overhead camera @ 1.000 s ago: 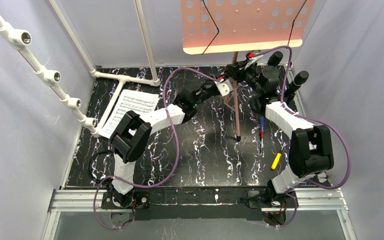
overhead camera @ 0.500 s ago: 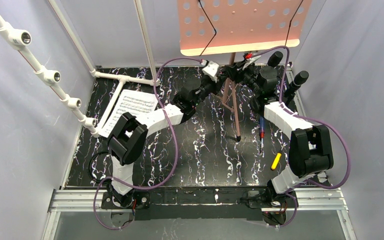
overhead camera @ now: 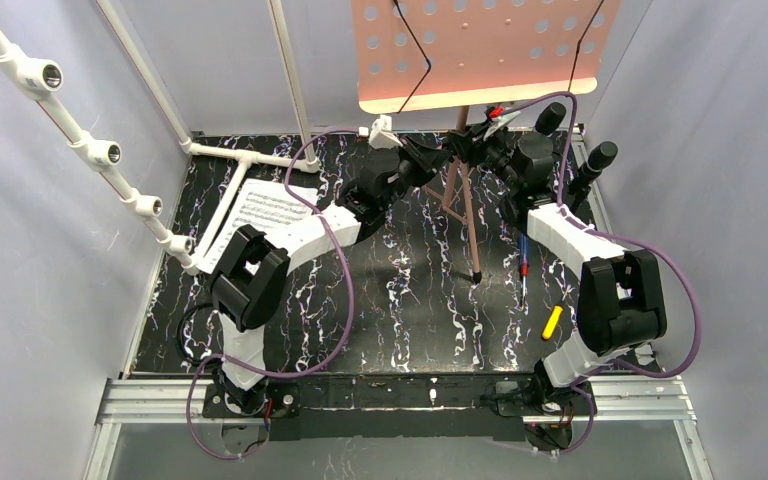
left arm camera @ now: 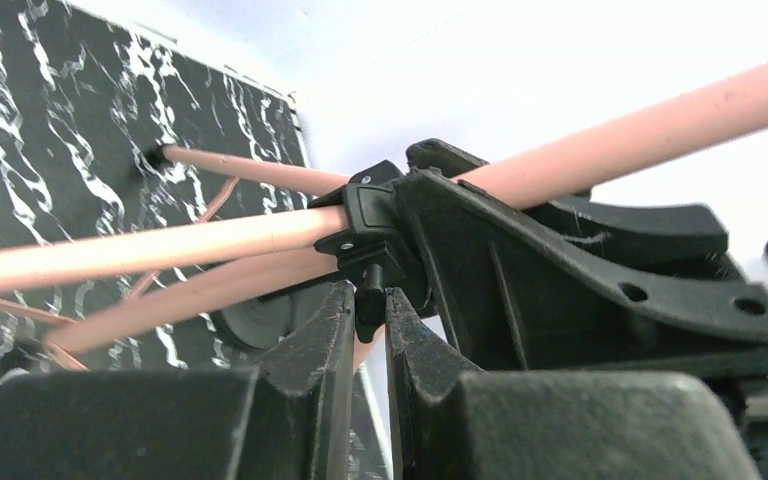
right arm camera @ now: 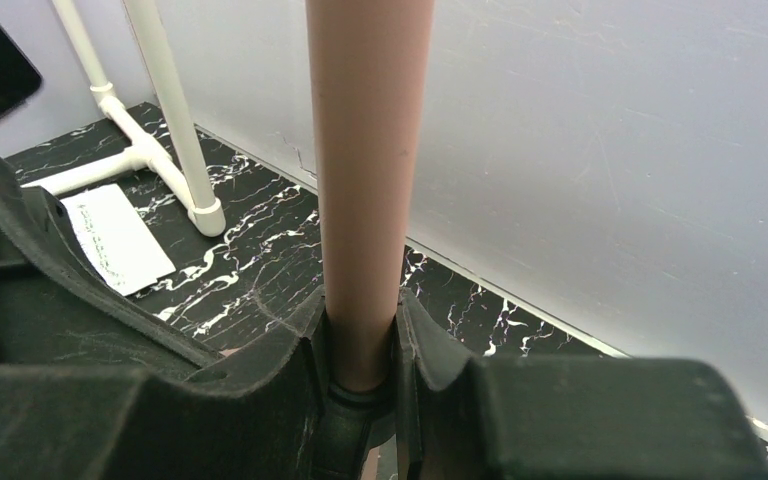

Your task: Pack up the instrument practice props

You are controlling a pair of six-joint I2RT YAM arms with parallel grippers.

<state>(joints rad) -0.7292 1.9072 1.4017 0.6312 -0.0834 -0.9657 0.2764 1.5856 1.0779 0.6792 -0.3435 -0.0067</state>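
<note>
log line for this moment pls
left hand: shut on black knob | right hand: shut on pink pole | sheet music: not yet packed

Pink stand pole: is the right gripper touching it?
Touching. The right wrist view shows the right gripper squeezing the smooth salmon-pink metal stand pole from both sides, no gap.

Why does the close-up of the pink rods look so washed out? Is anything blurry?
Left wrist view: the wall behind the pink rods is blown out to white, and the left fingers are dark and soft. Right wrist view: even light, the pink pole sharp, the right fingers blurred. Top view: evenly lit, in focus, soft sheen on the table.
</note>
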